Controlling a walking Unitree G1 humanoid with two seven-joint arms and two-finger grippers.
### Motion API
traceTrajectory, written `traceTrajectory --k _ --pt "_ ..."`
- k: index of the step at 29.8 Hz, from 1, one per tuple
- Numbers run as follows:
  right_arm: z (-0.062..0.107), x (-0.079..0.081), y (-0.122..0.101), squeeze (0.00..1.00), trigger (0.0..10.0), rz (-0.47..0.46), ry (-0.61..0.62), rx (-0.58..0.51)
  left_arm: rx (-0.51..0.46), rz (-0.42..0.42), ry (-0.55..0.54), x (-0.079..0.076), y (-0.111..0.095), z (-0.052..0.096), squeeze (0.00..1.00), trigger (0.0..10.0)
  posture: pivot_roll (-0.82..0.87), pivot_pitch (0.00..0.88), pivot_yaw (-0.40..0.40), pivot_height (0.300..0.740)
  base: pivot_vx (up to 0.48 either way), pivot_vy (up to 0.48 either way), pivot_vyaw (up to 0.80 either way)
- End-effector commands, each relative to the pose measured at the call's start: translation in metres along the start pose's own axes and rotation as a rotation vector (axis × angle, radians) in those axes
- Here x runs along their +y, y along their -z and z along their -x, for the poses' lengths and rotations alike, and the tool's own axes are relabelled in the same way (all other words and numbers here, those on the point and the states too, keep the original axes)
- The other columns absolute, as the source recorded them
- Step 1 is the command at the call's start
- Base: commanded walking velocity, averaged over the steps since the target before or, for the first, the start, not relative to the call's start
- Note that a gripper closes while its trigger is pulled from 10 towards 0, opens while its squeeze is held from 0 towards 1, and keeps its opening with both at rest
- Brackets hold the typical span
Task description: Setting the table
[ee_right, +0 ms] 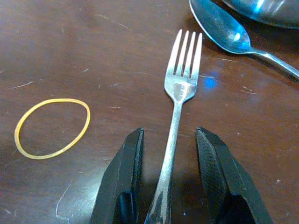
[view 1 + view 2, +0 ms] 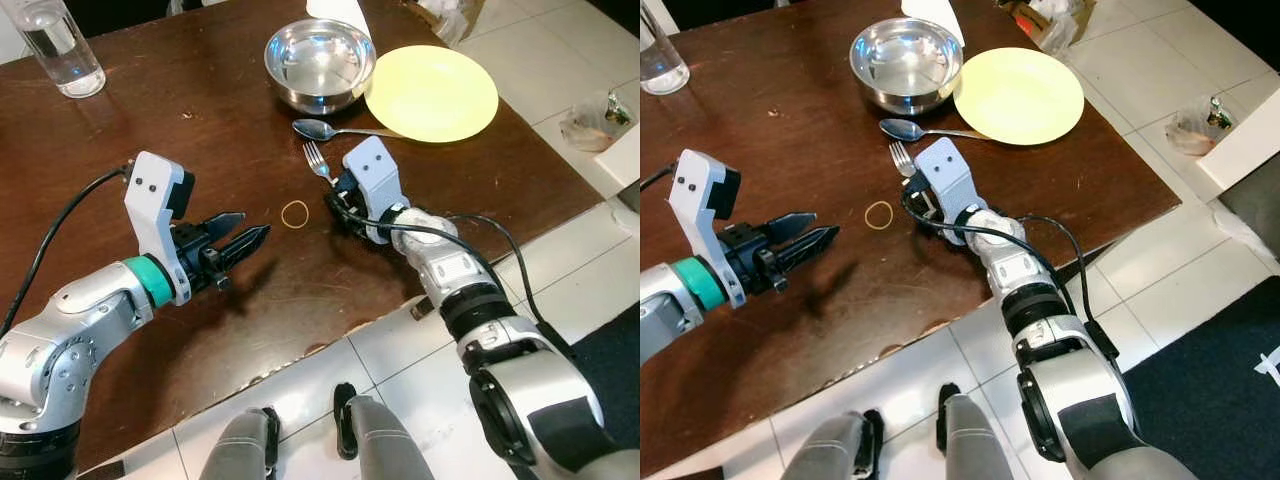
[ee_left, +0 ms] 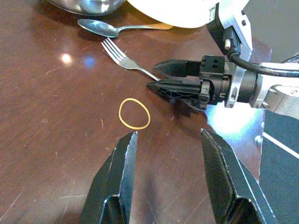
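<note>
Nearest the robot, the left gripper [image 2: 245, 238] hovers just above the dark wooden table [image 2: 150, 150], fingers [image 3: 117, 186] spread apart and holding nothing, tips aimed at a yellow rubber band [image 2: 295, 212] lying flat on the wood; to the band's right, the right gripper [image 1: 168, 154] sits low over the tabletop, its fingers [image 1: 215, 172] parted to either side of the handle of a fork [image 1: 180, 93], whether they touch it cannot be told; the fork lies flat, tines pointing away from the robot; just beyond it, a spoon [image 2: 318, 128] lies with its handle reaching toward a yellow plate [image 2: 432, 92]; beside the plate stands a steel bowl [image 2: 320, 62]; far left, a clear glass [image 2: 60, 45].
</note>
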State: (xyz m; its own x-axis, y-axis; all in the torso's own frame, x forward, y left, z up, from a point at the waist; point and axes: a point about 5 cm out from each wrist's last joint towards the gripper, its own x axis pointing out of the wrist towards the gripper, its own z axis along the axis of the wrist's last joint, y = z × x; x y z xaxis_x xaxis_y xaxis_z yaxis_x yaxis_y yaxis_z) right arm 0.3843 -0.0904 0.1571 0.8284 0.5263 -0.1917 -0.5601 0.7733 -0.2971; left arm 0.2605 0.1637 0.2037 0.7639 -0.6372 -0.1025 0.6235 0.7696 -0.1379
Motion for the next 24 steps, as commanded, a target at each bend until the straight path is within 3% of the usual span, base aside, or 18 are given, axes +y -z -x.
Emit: traceTrajectory --k 1,4,5,7,8,9,10,12,24 --pt "0.000 0.003 0.018 0.00 10.0 -0.012 -0.008 0.103 0.011 0.000 -0.010 0.001 0.004 0.002 0.00 10.0 0.02 0.188 0.048 0.740 0.000 0.000 0.00" --pt "0.000 0.004 0.024 0.00 10.0 -0.050 -0.019 0.142 0.012 0.002 -0.011 0.000 0.004 0.002 0.00 10.0 0.01 0.189 0.047 0.740 0.000 0.000 0.00" --pt "0.001 0.005 0.029 0.00 8.7 -0.068 -0.027 0.167 0.013 0.003 -0.011 0.000 0.005 0.003 0.00 10.0 0.01 0.190 0.046 0.740 0.000 0.000 0.00" --pt "0.002 0.006 0.033 0.00 8.7 -0.078 -0.033 0.183 0.013 0.003 -0.011 0.000 0.005 0.003 0.00 10.0 0.01 0.190 0.046 0.740 0.000 0.000 0.00" --pt "0.003 0.008 0.037 0.00 2.7 -0.095 -0.060 0.205 0.013 0.005 -0.011 0.000 0.005 0.003 0.00 10.0 0.01 0.192 0.045 0.740 0.000 0.000 0.00" --pt "0.003 0.008 0.037 0.00 2.7 -0.095 -0.060 0.205 0.013 0.005 -0.011 0.000 0.005 0.003 0.00 10.0 0.01 0.192 0.045 0.740 0.000 0.000 0.00" --pt "0.004 0.011 0.041 0.00 0.0 -0.111 -0.082 0.220 0.013 0.006 -0.012 0.000 0.005 0.003 0.00 10.0 0.01 0.193 0.045 0.740 0.000 0.000 0.00" --pt "0.006 0.015 0.049 0.00 0.0 -0.167 -0.116 0.251 0.013 0.007 -0.013 0.000 0.005 0.003 0.00 10.0 0.01 0.193 0.044 0.740 0.000 0.000 0.00" --pt "0.007 0.020 0.056 0.00 0.0 -0.204 -0.102 0.231 0.011 0.009 -0.020 0.001 0.005 0.003 0.00 10.0 0.01 0.188 0.044 0.740 0.000 0.000 0.00"
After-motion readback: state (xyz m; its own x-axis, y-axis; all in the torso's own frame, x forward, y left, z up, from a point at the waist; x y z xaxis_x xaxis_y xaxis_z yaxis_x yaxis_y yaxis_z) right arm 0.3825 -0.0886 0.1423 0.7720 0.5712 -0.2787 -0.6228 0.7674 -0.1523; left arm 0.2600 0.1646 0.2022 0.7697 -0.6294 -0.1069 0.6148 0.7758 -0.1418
